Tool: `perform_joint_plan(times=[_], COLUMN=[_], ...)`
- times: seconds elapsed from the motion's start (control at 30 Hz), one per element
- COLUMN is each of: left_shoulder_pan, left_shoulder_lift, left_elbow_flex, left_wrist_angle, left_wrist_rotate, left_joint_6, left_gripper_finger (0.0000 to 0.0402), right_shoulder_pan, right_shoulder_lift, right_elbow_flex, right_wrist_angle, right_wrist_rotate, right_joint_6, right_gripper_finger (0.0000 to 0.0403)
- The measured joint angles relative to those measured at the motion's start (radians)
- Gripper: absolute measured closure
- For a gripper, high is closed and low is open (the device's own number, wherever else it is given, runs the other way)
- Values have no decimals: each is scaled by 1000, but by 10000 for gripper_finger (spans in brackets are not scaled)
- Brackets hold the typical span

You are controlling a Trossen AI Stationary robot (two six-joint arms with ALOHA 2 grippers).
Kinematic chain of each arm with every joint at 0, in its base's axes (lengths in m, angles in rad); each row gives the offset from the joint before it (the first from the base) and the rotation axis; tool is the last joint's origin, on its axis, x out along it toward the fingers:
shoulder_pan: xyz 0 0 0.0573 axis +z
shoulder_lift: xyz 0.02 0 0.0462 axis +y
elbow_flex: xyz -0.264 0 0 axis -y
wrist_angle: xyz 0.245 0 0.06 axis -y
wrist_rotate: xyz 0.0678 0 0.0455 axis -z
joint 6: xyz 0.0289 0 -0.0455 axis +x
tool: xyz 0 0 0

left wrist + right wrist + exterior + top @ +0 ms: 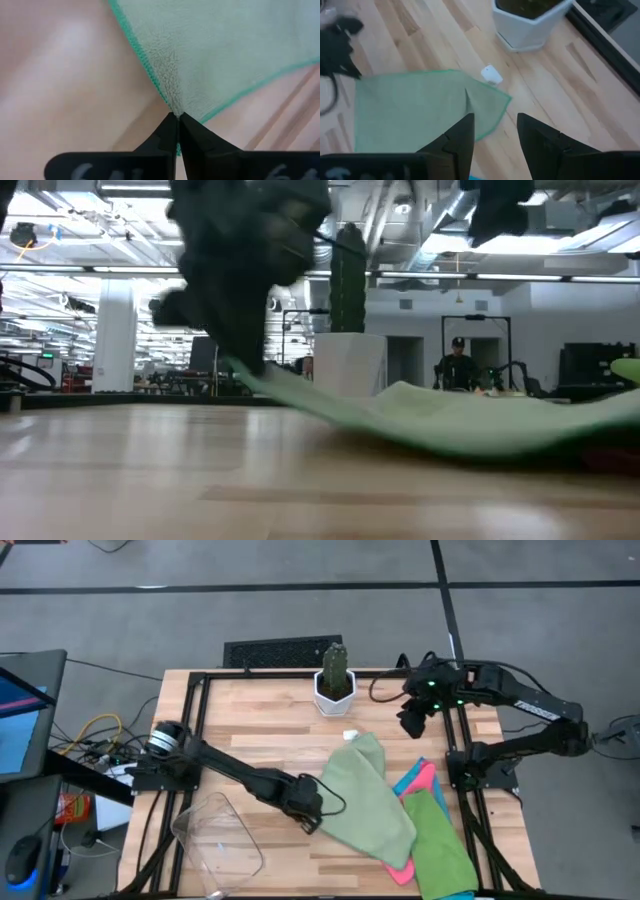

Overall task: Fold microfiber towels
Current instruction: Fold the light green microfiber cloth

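A: In the lower middle of the high view, what does the left gripper (pixel 313 823) do?
B: It pinches the corner of the light green towel (pixel 365 800) on the worktop (pixel 260 730).
A: And the right gripper (pixel 412 721)?
B: Upper right, its fingers apart, holding nothing.

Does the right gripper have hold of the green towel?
No: the right gripper hangs open above the green towel, nothing between its jaws.
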Motion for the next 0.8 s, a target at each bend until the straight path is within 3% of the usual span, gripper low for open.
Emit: perform_joint_plan(times=[0.37, 0.8], left_shoulder_pan=[-53, -72], left_shoulder_lift=[-152, -150], left_elbow_flex=[1, 1], left_wrist_angle=[-298, -357], left_wrist_rotate=[11, -14], left_joint_6=[39, 74], left_gripper_finger=[401, 401], right_shoulder_pan=[13, 0], right_shoulder_lift=[264, 631], right_elbow_flex=[-1, 0], right_wrist_angle=[153, 370], right_wrist_rotate=[0, -5], right_joint_6=[-286, -663], right_gripper_finger=[230, 230])
